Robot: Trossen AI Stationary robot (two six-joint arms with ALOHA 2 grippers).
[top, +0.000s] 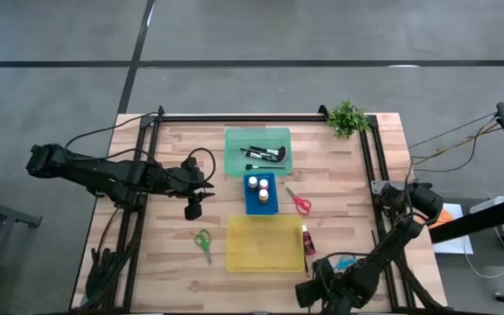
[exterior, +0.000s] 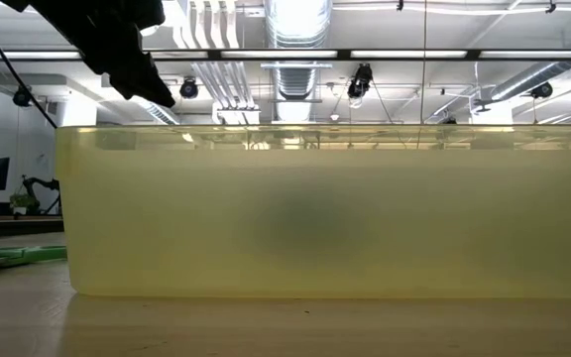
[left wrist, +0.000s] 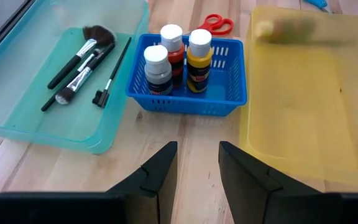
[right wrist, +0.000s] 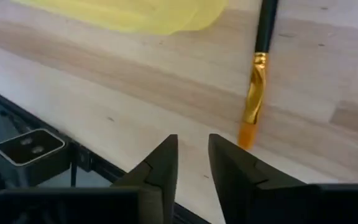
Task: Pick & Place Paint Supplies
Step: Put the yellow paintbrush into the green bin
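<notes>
My left gripper (top: 210, 182) (left wrist: 197, 146) hovers left of the blue basket (top: 260, 194), open by a narrow gap and holding nothing. The basket holds three white-capped bottles (left wrist: 173, 53). Several black-handled brushes (left wrist: 82, 59) lie in the green tray (top: 258, 150). Red scissors (top: 298, 201), green scissors (top: 203, 243) and a magenta bottle (top: 306, 236) lie flat on the wood. My right gripper (top: 309, 293) (right wrist: 193, 140) hangs at the table's near edge, slightly open and empty. A black-handled brush with a gold ferrule (right wrist: 258, 68) lies on the table just beyond it.
The yellow tray (top: 265, 243) sits near the table's near edge and fills the low view (exterior: 325, 208). A blue-handled item (top: 346, 261) lies right of it. A leafy plant (top: 348, 118) stands at the far right corner. Black rails (top: 234, 116) frame the table.
</notes>
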